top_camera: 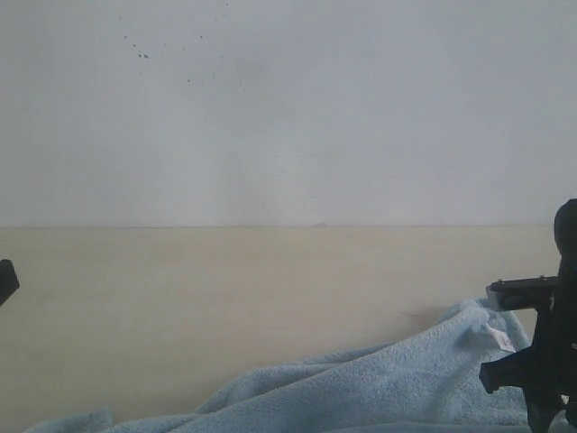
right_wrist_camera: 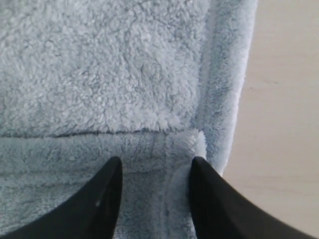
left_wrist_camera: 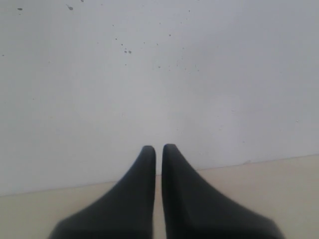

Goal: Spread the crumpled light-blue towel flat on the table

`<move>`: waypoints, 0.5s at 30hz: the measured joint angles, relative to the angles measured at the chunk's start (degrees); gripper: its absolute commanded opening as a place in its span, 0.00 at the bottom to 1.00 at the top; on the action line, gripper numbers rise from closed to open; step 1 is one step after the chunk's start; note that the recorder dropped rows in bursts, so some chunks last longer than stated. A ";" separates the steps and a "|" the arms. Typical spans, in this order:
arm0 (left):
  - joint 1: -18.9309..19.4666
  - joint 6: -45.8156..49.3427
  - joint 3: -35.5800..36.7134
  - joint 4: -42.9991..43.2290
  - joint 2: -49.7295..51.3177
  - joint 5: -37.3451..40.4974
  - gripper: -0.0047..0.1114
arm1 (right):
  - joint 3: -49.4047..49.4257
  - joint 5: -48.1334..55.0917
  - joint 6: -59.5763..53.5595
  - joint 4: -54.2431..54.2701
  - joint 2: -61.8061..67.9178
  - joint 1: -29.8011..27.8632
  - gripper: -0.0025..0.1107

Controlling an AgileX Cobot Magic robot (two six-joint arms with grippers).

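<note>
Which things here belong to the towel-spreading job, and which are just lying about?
Part of the job:
- the towel, crumpled
- the table
- the right gripper, open over the towel's hemmed corner
- the left gripper, shut, away from the towel

Just there:
- the wall behind the table, with a few dark specks

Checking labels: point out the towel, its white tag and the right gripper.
towel [top_camera: 379, 390], exterior view, fluffy middle of the heap.
white tag [top_camera: 499, 338], exterior view, centre of the tag.
right gripper [right_wrist_camera: 156, 162], right wrist view, midway between its fingertips.
</note>
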 measured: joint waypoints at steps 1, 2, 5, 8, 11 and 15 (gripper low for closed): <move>0.00 -0.10 0.00 0.05 0.00 0.00 0.08 | 0.00 0.00 0.18 0.00 0.00 0.00 0.39; 0.00 -0.10 0.00 0.14 0.00 0.00 0.08 | 0.00 0.00 0.74 -0.37 0.00 -0.13 0.39; 0.00 -0.10 0.00 0.18 0.00 0.00 0.08 | 0.00 0.00 2.85 -1.05 0.00 -0.86 0.39; 0.00 -0.10 0.00 0.18 0.00 0.00 0.08 | 0.00 0.46 3.37 -1.52 0.21 -1.27 0.39; 0.00 -0.10 0.00 0.28 0.00 0.00 0.08 | 0.00 2.11 2.52 -1.52 1.26 -1.31 0.39; 0.00 -0.20 0.00 0.32 0.00 0.11 0.08 | 0.06 2.66 0.62 -1.30 1.95 -1.40 0.27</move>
